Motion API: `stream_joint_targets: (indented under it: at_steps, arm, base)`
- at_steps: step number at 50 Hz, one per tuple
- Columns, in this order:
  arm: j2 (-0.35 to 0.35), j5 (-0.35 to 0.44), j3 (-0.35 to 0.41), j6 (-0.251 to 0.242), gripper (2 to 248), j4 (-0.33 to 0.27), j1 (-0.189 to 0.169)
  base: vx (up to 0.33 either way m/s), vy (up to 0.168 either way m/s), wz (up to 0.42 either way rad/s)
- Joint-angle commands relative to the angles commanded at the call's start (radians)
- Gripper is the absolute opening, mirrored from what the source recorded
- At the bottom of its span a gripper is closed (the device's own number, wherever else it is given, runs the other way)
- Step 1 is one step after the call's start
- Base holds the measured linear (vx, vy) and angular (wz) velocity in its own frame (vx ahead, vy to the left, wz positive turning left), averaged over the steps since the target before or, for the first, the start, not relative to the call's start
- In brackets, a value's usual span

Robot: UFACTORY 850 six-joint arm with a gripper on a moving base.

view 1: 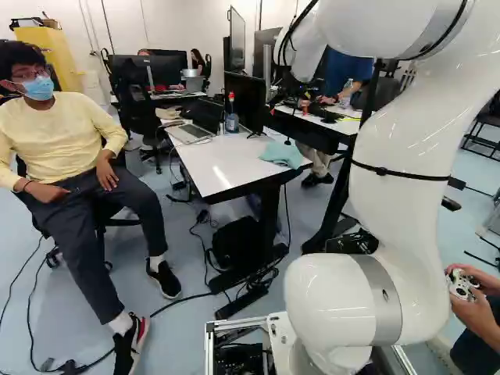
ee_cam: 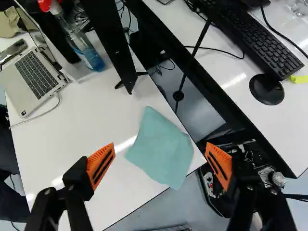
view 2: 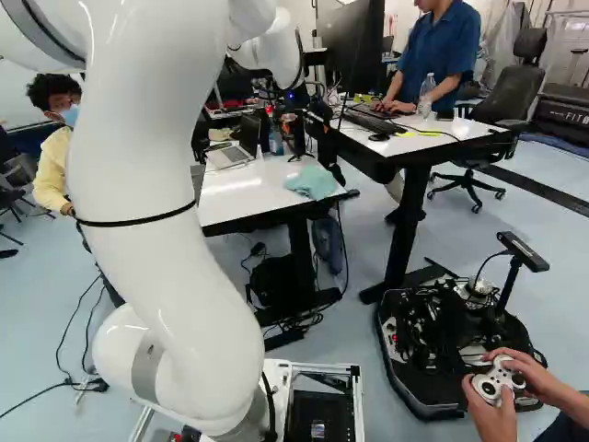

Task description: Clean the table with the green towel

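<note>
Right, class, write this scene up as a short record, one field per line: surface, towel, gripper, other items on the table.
surface: white table
towel: green towel, lying loosely spread near a table corner
gripper: black gripper, open, aimed towards the towel, not holding it
other items: open laptop, bottle with blue liquid, monitor

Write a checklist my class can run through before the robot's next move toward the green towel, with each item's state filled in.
1. Gripper open: ok, its fingers stand wide apart.
2. Towel ahead of the gripper: ok, it lies on the table, in line with the gap between the fingers.
3. Towel in the grip: not ok, neither finger holds it.
4. Table free of other things for wiping: not ok, a laptop and a bottle of blue liquid stand on it.
5. Fingers low enough to close on the cloth: not ok, they are still well above the table.
</note>
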Motion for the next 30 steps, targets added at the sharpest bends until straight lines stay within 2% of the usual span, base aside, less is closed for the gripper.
stream_joint_targets:
  at_steps: [30]
  arm:
    - [0.048,0.12,0.117,0.0,247,-0.001,0.013]
  base:
    - [0.0,0.0,0.0]
